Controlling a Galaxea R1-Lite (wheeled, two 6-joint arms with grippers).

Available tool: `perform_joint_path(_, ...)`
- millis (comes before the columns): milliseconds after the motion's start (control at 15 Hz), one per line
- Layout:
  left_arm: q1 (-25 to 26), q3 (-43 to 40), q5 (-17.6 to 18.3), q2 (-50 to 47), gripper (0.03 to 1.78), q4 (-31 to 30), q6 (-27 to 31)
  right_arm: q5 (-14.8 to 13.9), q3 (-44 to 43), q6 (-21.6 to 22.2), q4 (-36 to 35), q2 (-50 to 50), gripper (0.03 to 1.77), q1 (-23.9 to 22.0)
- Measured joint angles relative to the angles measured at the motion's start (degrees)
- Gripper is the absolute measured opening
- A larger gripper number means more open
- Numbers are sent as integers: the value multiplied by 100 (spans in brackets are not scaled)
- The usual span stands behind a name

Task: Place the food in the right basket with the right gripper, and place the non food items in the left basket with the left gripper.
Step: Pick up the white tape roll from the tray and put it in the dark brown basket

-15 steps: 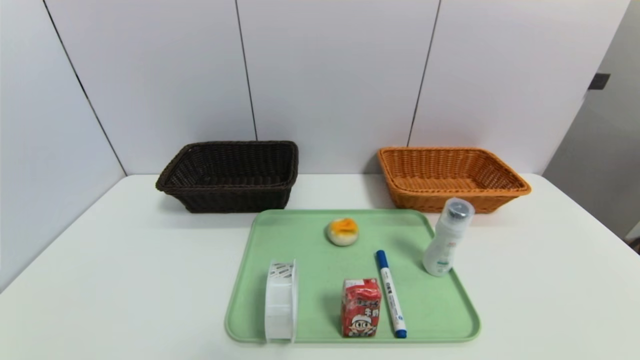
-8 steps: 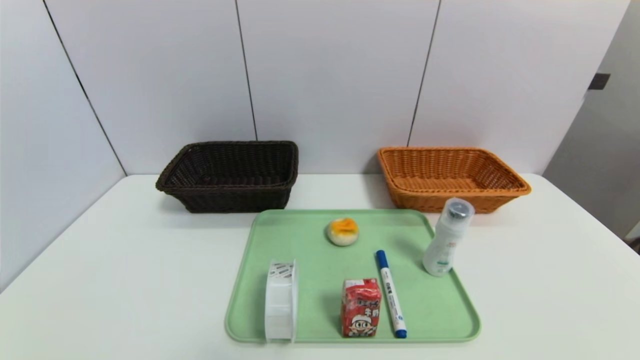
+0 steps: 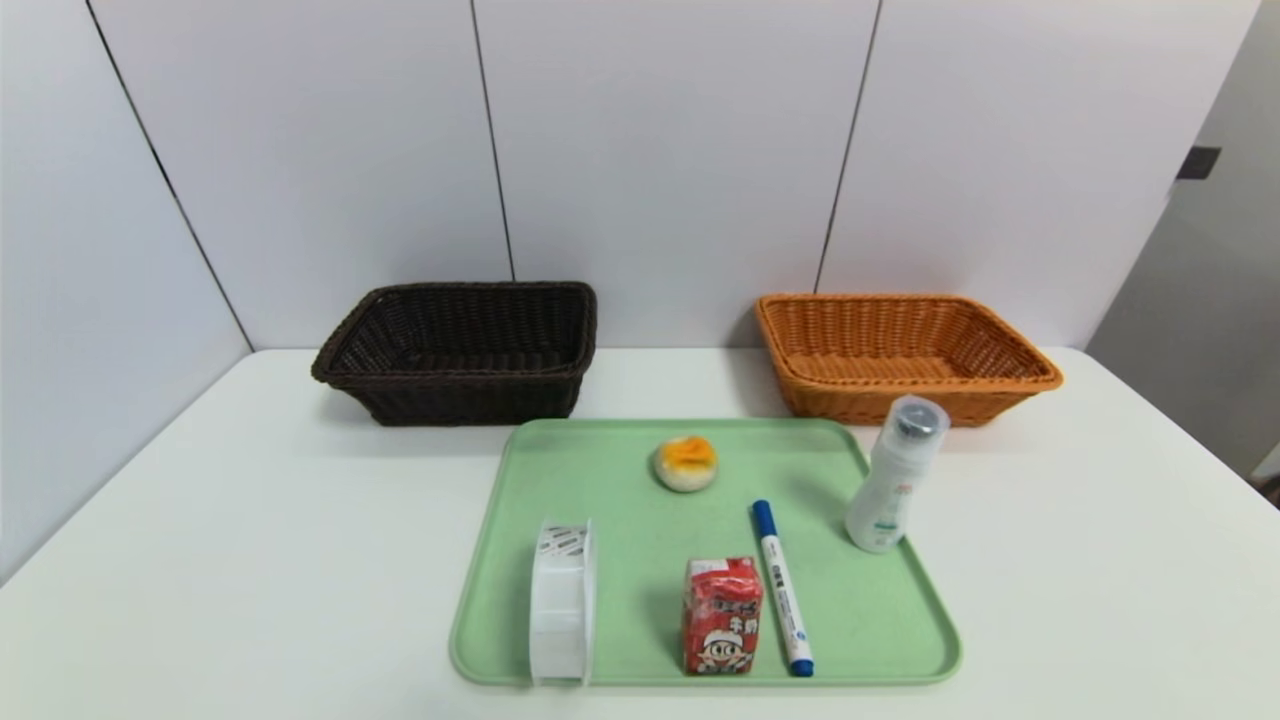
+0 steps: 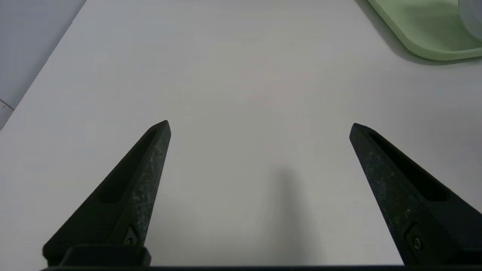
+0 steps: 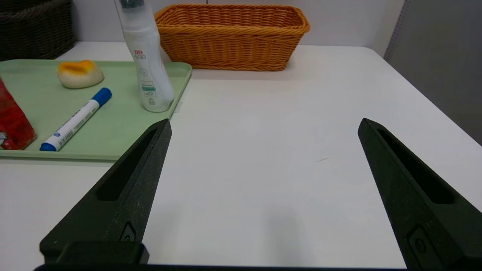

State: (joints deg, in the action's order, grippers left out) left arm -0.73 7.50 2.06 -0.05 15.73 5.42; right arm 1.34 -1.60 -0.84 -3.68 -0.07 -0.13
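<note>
On smooth green tray point(image 3: 620, 560): boxy red carton point(image 3: 721, 615), round bun point(image 3: 685, 463); both pointed black tools spread, left tool point(image 4: 260, 126), right tool point(image 5: 263, 124).

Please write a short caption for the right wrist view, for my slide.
Open right gripper above the white table, beside a green tray and before the orange basket.

The red drink carton point(image 3: 722, 615) is standing upright at lower centre, the pale orange-topped bun point(image 3: 685, 463) sitting above it. The white roll point(image 3: 561, 602) is standing on edge at lower left. The blue-capped marker point(image 3: 782, 587) is lying just right of the carton. The white bottle point(image 3: 893, 475) is standing upright at right. The dark basket point(image 3: 460, 352) and orange basket point(image 3: 900, 355) are sitting across the upper middle.
</note>
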Motion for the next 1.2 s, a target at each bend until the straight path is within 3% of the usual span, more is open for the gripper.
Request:
perform_joint_path(400, -6, 1541, -22, 908, 169, 762, -6, 23, -1607, 16, 1064, 607, 171, 6)
perform_joint_path(733, -6, 3178, -22, 2860, 169, 939, -26, -27, -2979, 16, 1217, 2259, 171, 4)
perform_joint_path(1200, -84, 4931, 0, 5463, 169, 1186, -149, 30, -4658, 7, 1955, 4657, 171, -38)
